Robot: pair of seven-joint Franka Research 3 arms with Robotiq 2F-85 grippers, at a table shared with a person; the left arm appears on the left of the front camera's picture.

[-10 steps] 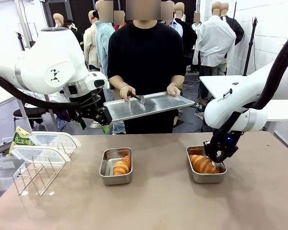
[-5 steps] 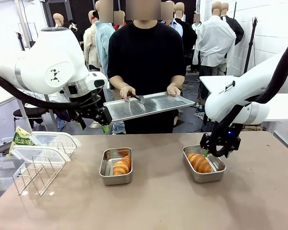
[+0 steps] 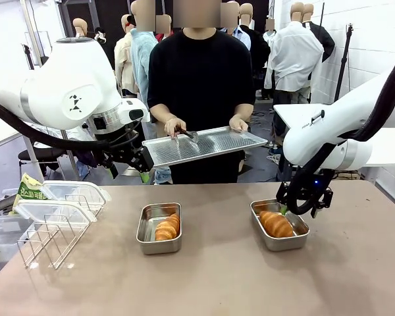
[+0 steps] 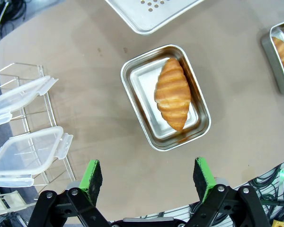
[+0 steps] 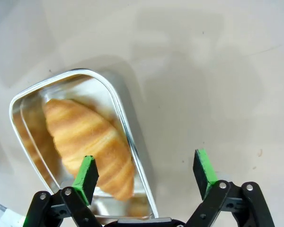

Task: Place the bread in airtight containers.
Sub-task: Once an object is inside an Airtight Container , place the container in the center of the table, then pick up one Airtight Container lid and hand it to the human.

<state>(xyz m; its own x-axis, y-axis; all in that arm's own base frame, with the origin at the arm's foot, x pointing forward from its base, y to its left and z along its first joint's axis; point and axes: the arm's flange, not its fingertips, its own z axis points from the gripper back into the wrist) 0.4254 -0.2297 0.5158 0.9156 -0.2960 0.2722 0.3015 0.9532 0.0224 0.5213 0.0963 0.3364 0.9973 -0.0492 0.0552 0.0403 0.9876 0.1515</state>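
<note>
Brown and matt, the surface (image 3: 217,283) runs from the robot's side to a person in a black top at the far edge, with a white wall off to the right behind them. Two open steel tubs sit on it, well apart. The left container (image 3: 142,232) holds the left croissant (image 3: 167,227), which lies along one long wall and leaves bare metal on the other side. The right container (image 3: 284,245) sits at a slight angle to the surface's edge and holds the right croissant (image 3: 275,224), lying lengthwise inside.

The right claw (image 5: 144,172) hangs just above the right container's far right corner, spread wide and holding nothing; in the wrist view one green pad is over the croissant and the other over bare surface beyond the rim. The left claw (image 4: 148,177) is raised high above the left side, also wide and empty, looking down at the left container.

At the left edge a wire rack (image 3: 46,240) carries two translucent lids (image 4: 28,156), with clear plastic bins (image 3: 0,230) beside it. The person holds a perforated metal tray (image 3: 214,146) above the far edge, one hand (image 3: 237,122) on its rim, the other hand (image 3: 174,126) gripping tongs (image 3: 189,135) that rest on the tray
</note>
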